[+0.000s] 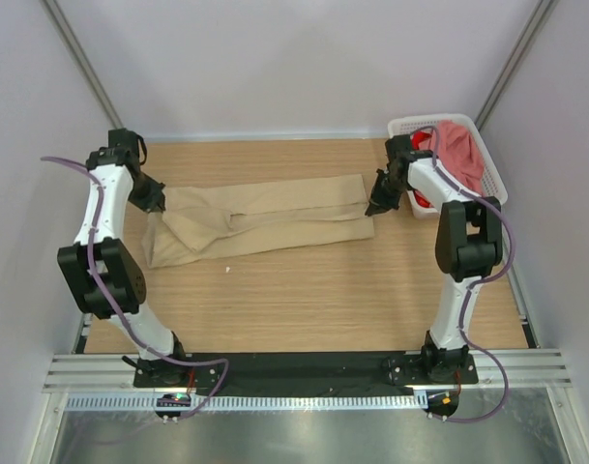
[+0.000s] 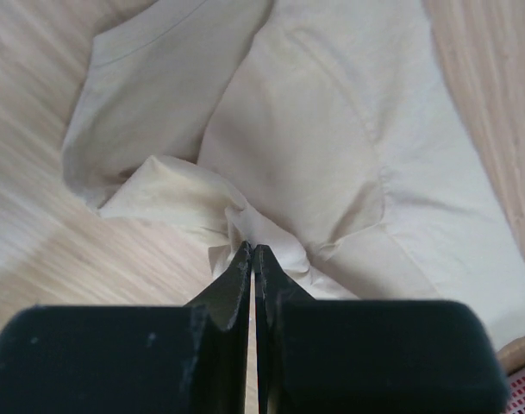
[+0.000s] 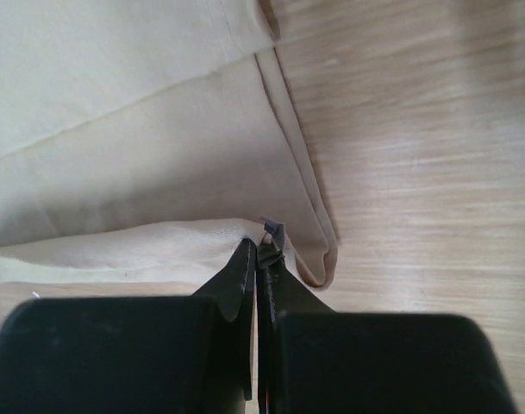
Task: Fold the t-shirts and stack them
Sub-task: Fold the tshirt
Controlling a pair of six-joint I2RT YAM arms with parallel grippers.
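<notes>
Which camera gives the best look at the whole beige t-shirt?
The top external view: the beige t-shirt shows end to end there, a long folded band across the table. The left wrist view shows only bunched cloth at one end, the right wrist view only a hemmed corner at the other.

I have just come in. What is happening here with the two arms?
Both arms are working on the beige t-shirt, which lies as a long strip across the table. The left gripper is shut on cloth at its left end, and the right gripper is shut on cloth at its right end. The pink t-shirt sits bundled in the white basket at the far right, not yet folded.
</notes>
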